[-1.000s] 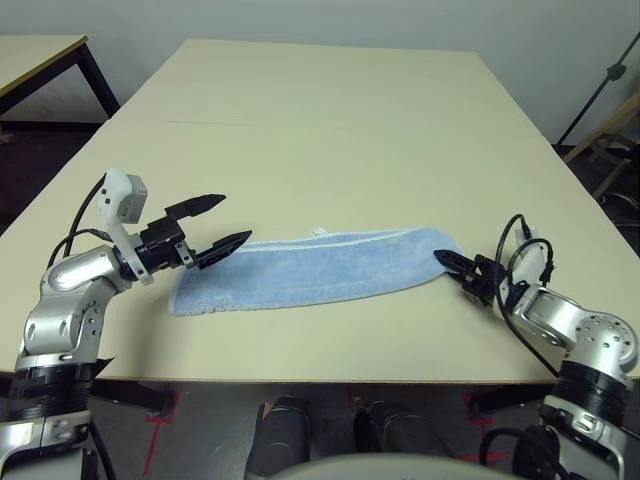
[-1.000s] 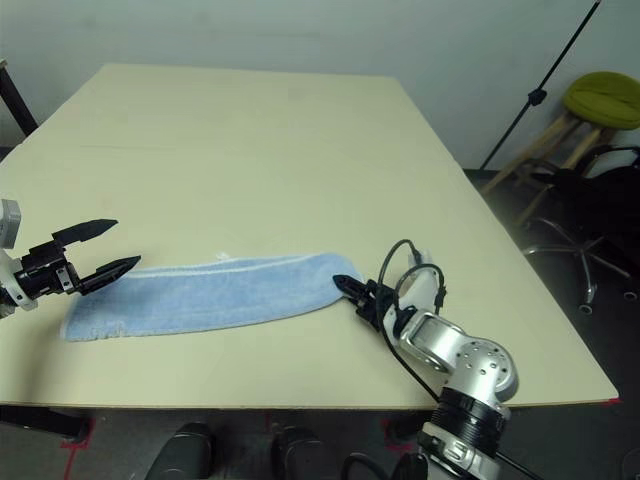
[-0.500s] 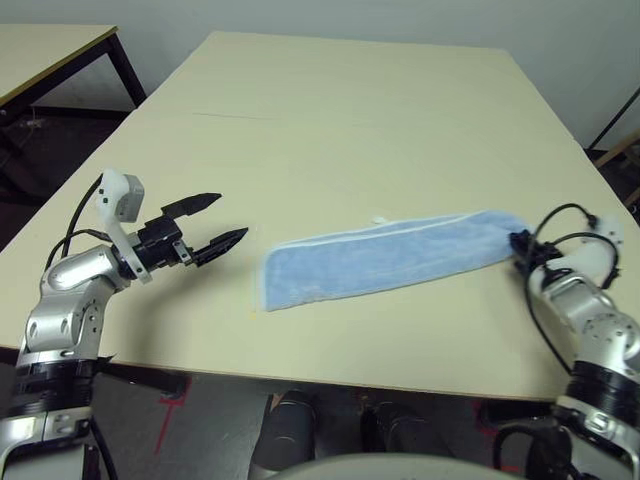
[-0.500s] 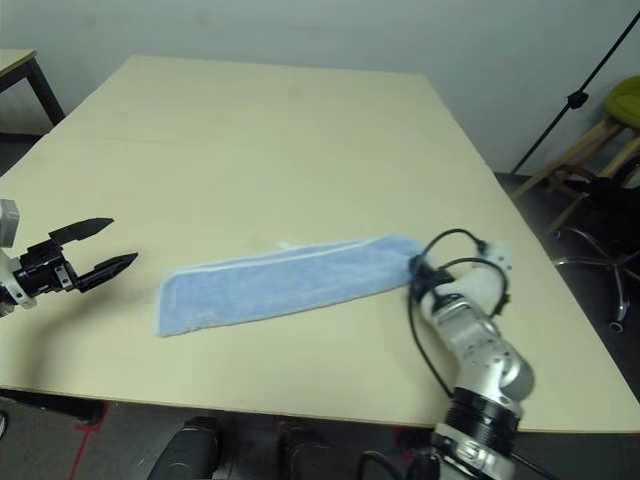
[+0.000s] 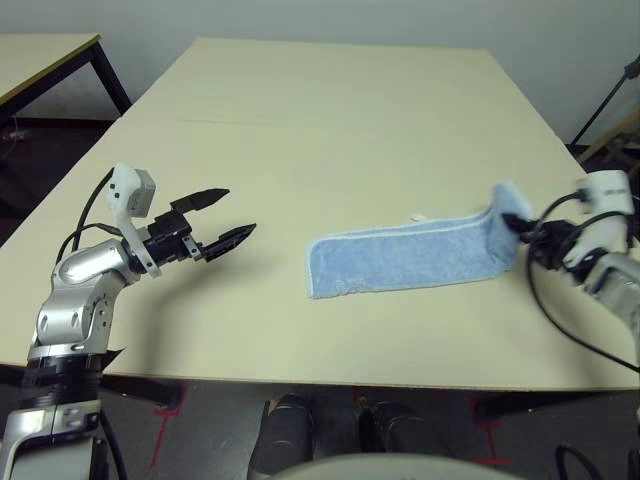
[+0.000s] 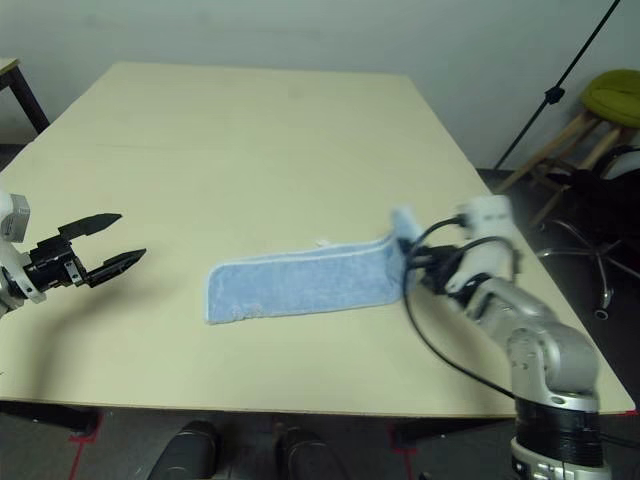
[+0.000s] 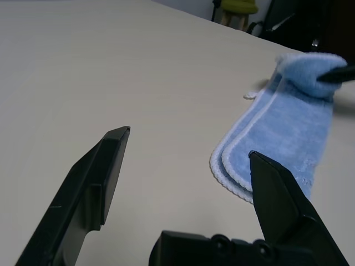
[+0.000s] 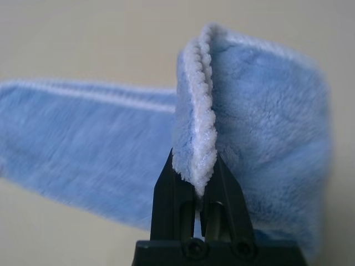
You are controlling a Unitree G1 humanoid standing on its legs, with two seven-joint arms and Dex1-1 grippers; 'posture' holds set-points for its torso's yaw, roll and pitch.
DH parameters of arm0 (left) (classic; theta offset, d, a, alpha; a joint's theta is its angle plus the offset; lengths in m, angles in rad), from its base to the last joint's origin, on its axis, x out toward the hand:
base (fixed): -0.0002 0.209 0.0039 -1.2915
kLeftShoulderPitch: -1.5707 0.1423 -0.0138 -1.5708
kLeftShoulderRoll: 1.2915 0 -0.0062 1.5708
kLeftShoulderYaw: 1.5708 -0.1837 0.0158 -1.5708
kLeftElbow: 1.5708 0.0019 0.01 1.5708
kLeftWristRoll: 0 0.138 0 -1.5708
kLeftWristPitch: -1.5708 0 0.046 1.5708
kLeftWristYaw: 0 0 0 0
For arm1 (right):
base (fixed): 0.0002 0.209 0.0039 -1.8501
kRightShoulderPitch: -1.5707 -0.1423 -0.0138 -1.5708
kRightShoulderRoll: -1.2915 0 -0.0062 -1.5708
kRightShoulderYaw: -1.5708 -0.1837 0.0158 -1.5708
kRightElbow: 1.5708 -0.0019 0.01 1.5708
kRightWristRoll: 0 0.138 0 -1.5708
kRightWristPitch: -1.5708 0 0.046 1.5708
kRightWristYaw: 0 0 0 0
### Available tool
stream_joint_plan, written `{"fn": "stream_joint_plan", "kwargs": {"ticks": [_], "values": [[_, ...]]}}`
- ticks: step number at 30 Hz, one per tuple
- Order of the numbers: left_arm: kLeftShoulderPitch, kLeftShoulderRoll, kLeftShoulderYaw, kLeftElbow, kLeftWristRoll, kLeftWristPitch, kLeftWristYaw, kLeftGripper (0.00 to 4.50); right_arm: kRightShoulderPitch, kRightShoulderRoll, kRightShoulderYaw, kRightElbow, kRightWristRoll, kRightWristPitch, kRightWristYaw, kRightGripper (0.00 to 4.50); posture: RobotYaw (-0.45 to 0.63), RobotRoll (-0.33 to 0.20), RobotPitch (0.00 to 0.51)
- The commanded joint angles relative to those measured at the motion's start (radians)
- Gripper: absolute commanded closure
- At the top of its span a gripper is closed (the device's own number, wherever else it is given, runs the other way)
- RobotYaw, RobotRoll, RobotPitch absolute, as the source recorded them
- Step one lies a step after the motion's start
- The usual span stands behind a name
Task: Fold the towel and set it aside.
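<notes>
One towel (image 5: 410, 262), soft, limp, light, mid-frame: right gripper (image 8: 194, 185) clamps its raised stitched end; left gripper (image 5: 232, 214) spread, empty. Grip edges.

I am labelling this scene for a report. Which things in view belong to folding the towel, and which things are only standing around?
Belong to the job:
- towel, a long folded strip
- right gripper, shut on the towel's raised end
- left gripper, open, apart from the towel
- table

Only standing around:
- second table
- green stool
- black stand
</notes>
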Motion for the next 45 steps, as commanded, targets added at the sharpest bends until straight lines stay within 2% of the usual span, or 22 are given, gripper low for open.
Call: {"fn": "stream_joint_plan", "kwargs": {"ticks": [1,8,11,14,17,20,21,23,27,29,33,38,39,42,45], "values": [[0.028,-0.015,-0.022,-0.033,0.015,0.025,0.027,0.0,0.009,0.012,0.047,0.008,-0.041,0.024,-0.007,4.46,0.15,0.0,0.088],[0.047,-0.047,-0.039,-0.067,0.014,0.058,0.076,0.0,-0.003,0.007,0.115,0.049,-0.115,0.025,0.024,4.46,0.16,0.0,0.084],[0.029,-0.063,-0.051,-0.08,0.011,0.103,0.119,0.0,-0.001,-0.009,0.102,0.018,-0.093,0.046,0.065,3.73,0.15,0.0,0.08],[-0.003,-0.075,-0.068,-0.104,0.045,0.156,0.204,0.0,-0.004,-0.056,0.05,-0.019,-0.021,0.103,0.138,2.66,0.15,0.0,0.078],[-0.079,-0.075,-0.113,-0.133,0.032,0.321,0.259,0.0,-0.001,-0.167,-0.026,-0.034,0.068,0.146,0.277,1.62,0.14,0.0,0.076],[-0.171,-0.092,-0.15,-0.112,0.041,0.316,0.239,0.0,-0.011,-0.271,-0.052,-0.018,0.092,0.156,0.372,0.44,0.14,0.0,0.072],[-0.216,-0.104,-0.17,-0.091,0.051,0.318,0.237,0.0,-0.037,-0.28,-0.079,0.006,0.104,0.15,0.381,0.06,0.13,0.0,0.071],[-0.31,-0.155,-0.206,-0.047,0.061,0.313,0.243,0.0,-0.112,-0.264,-0.139,0.087,0.101,0.11,0.356,0.03,0.13,0.0,0.069],[-0.453,-0.312,-0.294,0.039,0.088,0.314,0.273,0.0,-0.224,-0.217,-0.134,0.31,-0.117,-0.167,0.206,0.03,0.12,0.0,0.071],[-0.494,-0.387,-0.353,0.074,0.123,0.283,0.27,0.0,-0.258,-0.192,-0.128,0.384,-0.157,-0.257,0.198,0.03,0.1,0.0,0.075],[-0.554,-0.511,-0.453,0.174,0.197,0.199,0.257,0.0,-0.275,-0.087,-0.152,0.399,-0.157,-0.345,0.161,0.03,0.08,0.0,0.076],[-0.614,-0.616,-0.535,0.358,0.288,0.085,0.24,0.0,-0.22,-0.032,-0.131,0.44,-0.232,-0.429,0.13,0.03,0.07,0.0,0.071],[-0.62,-0.629,-0.548,0.392,0.308,0.053,0.24,0.18,-0.207,-0.022,-0.131,0.438,-0.23,-0.43,0.136,0.01,0.06,0.0,0.069],[-0.627,-0.664,-0.553,0.455,0.334,0.015,0.243,0.9,-0.17,0.007,-0.124,0.412,-0.216,-0.414,0.15,0.63,0.06,0.0,0.067],[-0.622,-0.679,-0.547,0.483,0.348,-0.005,0.245,1.98,-0.147,0.037,-0.112,0.4,-0.224,-0.406,0.142,1.73,0.06,0.0,0.067]]}}
